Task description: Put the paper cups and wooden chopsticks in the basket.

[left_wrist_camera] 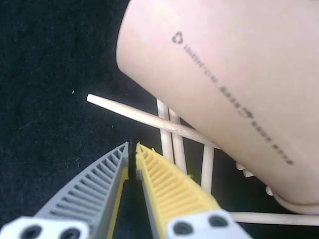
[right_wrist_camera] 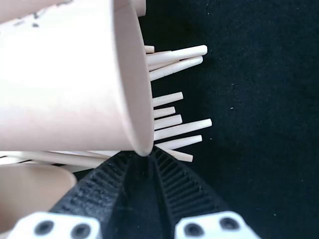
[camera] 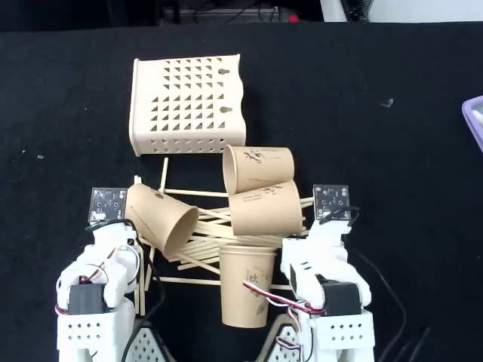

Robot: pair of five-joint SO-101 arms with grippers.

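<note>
The basket (camera: 187, 105) lay on its side on the black tabletop (camera: 392, 188), and near it we saw four paper cups (camera: 256, 170) tipped over a scattered heap of wooden chopsticks (camera: 200, 249). Our left end effector (left_wrist_camera: 132, 148) was closed on nothing beside one cup; our right end effector (right_wrist_camera: 142, 155), likewise together, sat at a cup's rim

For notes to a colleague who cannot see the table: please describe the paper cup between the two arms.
Start at the perforated cream basket on the black table and go past the heap of wooden chopsticks toward the two white arms. The paper cup lies between them, wide rim toward the heap. Of four cups, it alone is farthest from the basket.
</note>
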